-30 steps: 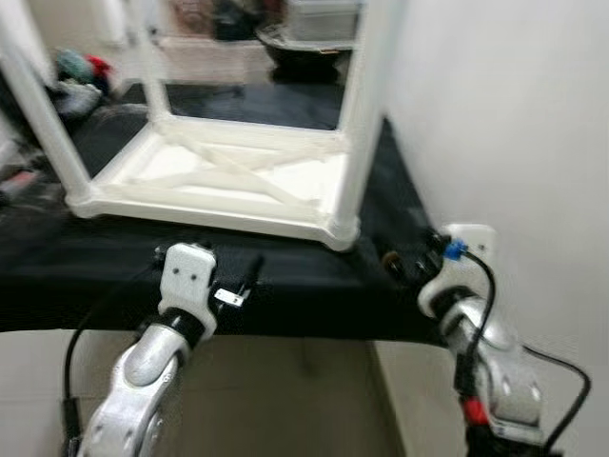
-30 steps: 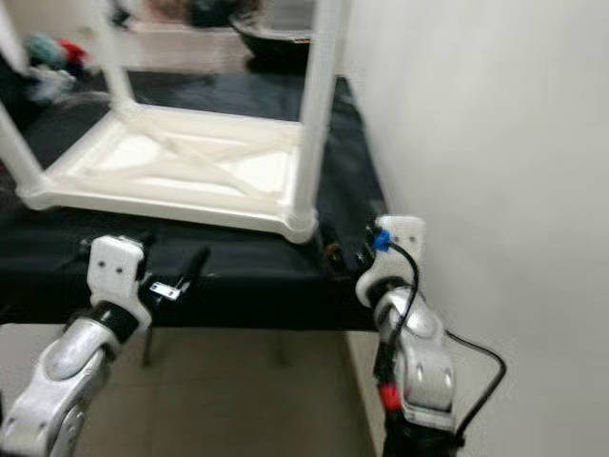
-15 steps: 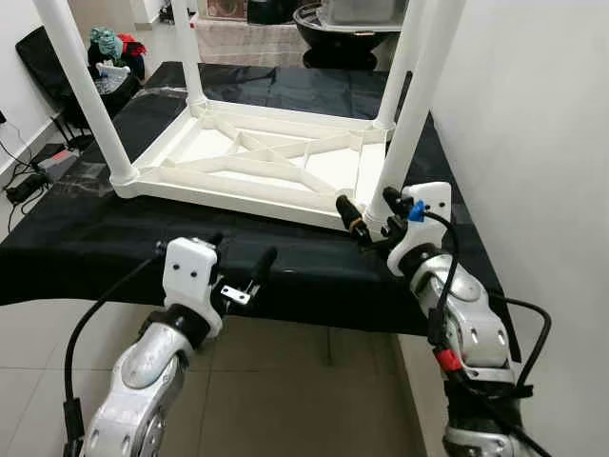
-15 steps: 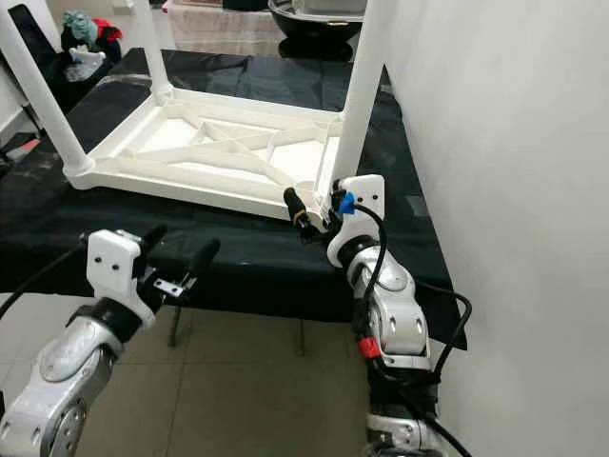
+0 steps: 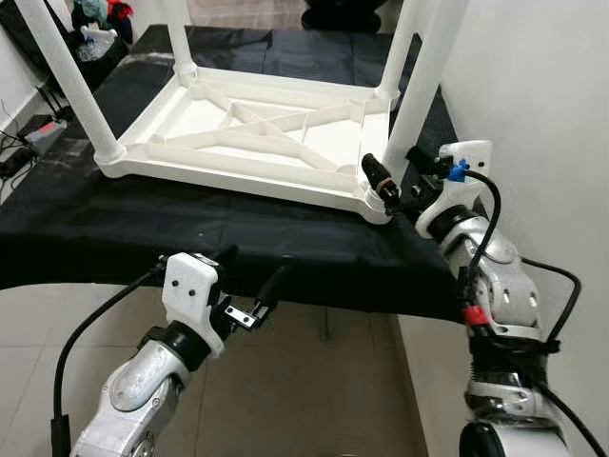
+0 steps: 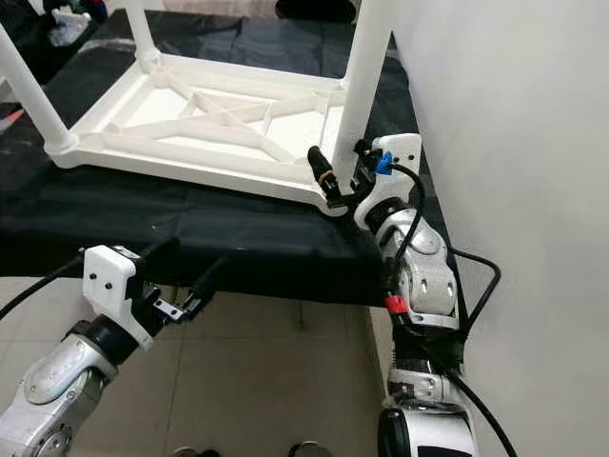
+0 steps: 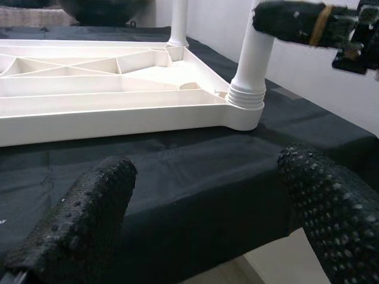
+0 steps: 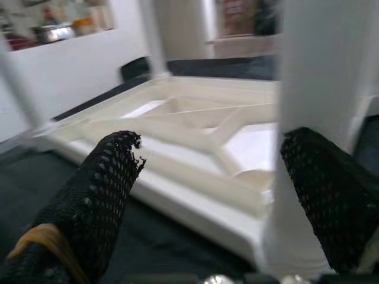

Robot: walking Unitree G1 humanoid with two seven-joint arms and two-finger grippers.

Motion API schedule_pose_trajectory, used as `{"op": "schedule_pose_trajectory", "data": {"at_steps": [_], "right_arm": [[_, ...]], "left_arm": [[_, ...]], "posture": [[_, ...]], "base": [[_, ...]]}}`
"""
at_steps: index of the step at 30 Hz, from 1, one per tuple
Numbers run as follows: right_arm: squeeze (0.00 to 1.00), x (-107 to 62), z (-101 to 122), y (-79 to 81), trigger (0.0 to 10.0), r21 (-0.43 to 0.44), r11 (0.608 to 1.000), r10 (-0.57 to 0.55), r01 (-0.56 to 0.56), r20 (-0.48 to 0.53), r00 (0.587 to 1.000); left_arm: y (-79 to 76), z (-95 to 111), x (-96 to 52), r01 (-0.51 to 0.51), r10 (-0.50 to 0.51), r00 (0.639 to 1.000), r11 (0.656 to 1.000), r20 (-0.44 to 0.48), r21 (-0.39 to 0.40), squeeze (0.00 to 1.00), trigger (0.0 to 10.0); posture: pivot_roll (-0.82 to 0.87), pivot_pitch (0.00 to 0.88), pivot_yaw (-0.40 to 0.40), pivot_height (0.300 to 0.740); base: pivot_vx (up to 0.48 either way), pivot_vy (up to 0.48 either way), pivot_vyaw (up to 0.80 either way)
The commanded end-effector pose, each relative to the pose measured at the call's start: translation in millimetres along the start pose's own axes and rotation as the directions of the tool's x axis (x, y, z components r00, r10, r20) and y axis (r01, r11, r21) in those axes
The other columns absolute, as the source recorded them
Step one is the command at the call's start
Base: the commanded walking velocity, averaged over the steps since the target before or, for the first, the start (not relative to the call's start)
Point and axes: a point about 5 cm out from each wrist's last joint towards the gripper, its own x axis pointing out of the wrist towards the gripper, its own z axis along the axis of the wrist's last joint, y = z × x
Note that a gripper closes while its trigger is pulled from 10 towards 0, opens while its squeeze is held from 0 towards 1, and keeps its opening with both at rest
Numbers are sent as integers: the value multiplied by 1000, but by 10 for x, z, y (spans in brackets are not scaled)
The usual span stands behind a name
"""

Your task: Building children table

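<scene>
Right gripper up at the near right corner of the white children table, fingers spread wide, one finger on the table side and the other beyond the near right leg; leg stands between them, contact cannot be told, nothing clamped. Left gripper lower, at the near edge of the black cloth-covered bench, fingers apart and holding nothing, pointing toward the table's near right corner. Table lies upside down on the black cloth, ribbed underside facing up with cross bracing, four white legs standing upward, near left leg at the left corner. White wall close on the right. Tiled floor below the bench. Clutter of coloured items far left, too small to name.
</scene>
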Motion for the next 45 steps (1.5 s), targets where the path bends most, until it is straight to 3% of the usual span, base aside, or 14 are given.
{"op": "schedule_pose_trajectory", "data": {"at_steps": [1, 4, 5, 7, 10, 15, 22, 28, 29, 34, 41, 45], "right_arm": [[0, -66, -38, 34, 10000, 15, 999, 42, -41, -17, 999], [0, -304, -268, 122, 10000, 49, 997, 57, -53, -89, 994], [0, -304, -268, 122, 10000, 49, 997, 57, -53, -89, 994], [0, -524, -478, 235, 10000, 73, 996, 70, -59, -157, 985], [0, -636, -589, 289, 10000, 100, 993, 75, -55, -205, 976], [0, -737, -669, 419, 10000, 183, 983, 71, -34, -199, 977], [0, -797, -872, 585, 10000, 183, 983, 63, -14, -264, 963], [0, -798, -841, 620, 10000, 215, 973, 132, -87, -205, 970], [0, -812, -806, 600, 10000, 273, 959, 123, -74, -169, 978], [0, -838, -799, 569, 10000, 249, 964, 142, -89, -206, 968], [0, -1094, -615, 372, 10000, 257, 947, 242, -192, -179, 954], [0, -1051, -473, 335, 10000, 217, 934, 319, -283, -155, 935]], "left_arm": [[15, -41, -18, -10, 10, 1000, 1000, -21, -5, 0, 10000], [96, -101, -33, -45, 45, 998, 999, -32, 5, 0, 10000], [96, -101, -33, -45, 45, 998, 999, -32, 5, 0, 10000], [111, -138, -87, -45, 44, 998, 999, -34, -11, 0, 10000], [102, -167, -104, -41, 40, 999, 999, -37, -24, 0, 10000], [69, -230, -87, -36, 34, 999, 998, -40, -51, 0, 10000], [83, -280, -33, -28, 26, 999, 998, -41, -54, 0, 10000], [115, -304, -13, -52, 51, 997, 998, -52, -26, 0, 10000], [113, -326, -27, -69, 67, 995, 997, -70, -29, 0, 10000], [70, -333, -66, -52, 49, 996, 998, -74, -32, 0, 10000], [-147, -352, -223, 203, -211, 973, 975, -97, -86, 0, 10000], [-211, -334, -282, 296, -305, 948, 950, -92, -103, 0, 10000]], "posture": [[-63, 207, -57, 740], [-88, 163, -53, 740], [-88, 163, -53, 740], [-109, 137, -45, 740], [-110, 118, -45, 740], [-117, 102, -32, 740], [-119, 85, -19, 740], [-112, 78, -18, 740], [-108, 82, -17, 740], [-107, 86, -18, 740], [-115, 109, -13, 740], [-115, 112, -14, 740]], "base": [[0, 0, 0], [0, 0, 0], [0, 0, 0], [141, 0, 0], [308, 0, 0], [392, 0, -640], [429, 0, -454], [346, 0, 167], [0, 0, 0], [0, 0, 0], [0, 0, 0], [0, 0, 0]]}}
